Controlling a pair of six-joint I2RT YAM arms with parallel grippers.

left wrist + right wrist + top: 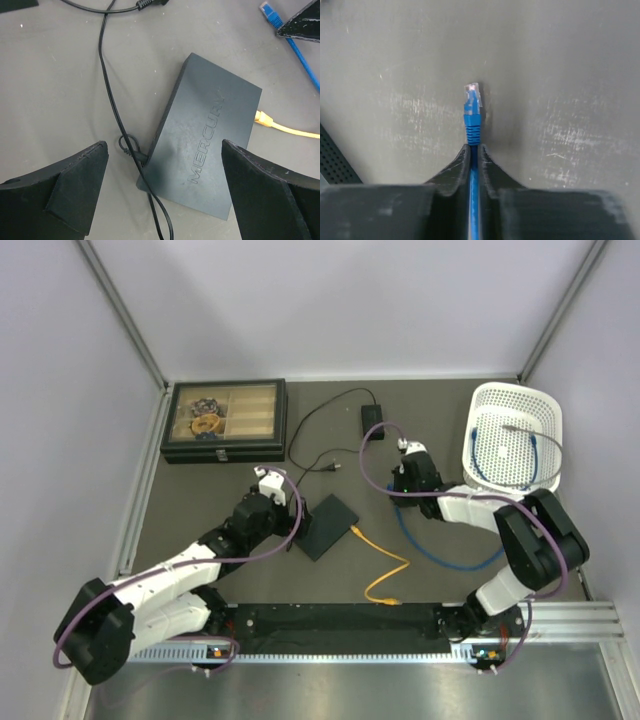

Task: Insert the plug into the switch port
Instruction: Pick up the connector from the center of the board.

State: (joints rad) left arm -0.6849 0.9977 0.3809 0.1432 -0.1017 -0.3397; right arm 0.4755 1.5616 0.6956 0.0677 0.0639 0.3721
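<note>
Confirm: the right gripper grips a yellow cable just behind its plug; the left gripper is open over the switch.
Not yellow: the right wrist view shows the right gripper gripping a blue cable just behind its plug. The rest holds.

Grey table (450, 420) carries switch (330, 525), case (225, 420), basket (490, 400), brick (372, 418).

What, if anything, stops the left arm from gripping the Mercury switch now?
Probably nothing, so yes: the open left tool hangs over the Mercury switch; only a thin black lead runs beside it.

plug (472, 100) lies right of switch (327, 526), case (222, 452) and basket (512, 388) behind.
</note>
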